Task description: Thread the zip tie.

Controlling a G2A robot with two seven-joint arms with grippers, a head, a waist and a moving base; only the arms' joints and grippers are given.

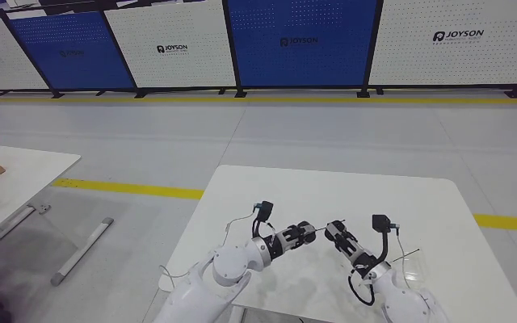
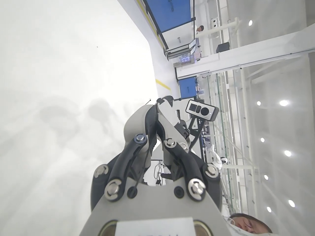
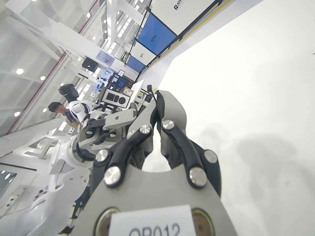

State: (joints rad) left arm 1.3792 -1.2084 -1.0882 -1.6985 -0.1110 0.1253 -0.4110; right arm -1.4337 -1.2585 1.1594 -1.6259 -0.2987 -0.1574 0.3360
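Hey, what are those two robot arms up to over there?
A two-armed robot is working on a black zip tie above a white table. Its left hand and right hand are both shut on it, tips nearly meeting. Whether the tail has entered the head yet is too small to tell.

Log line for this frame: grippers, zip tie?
left gripper: shut on thin black plastic zip tie | right gripper: shut on same tie | tips close, over white table | tie threaded: cannot tell
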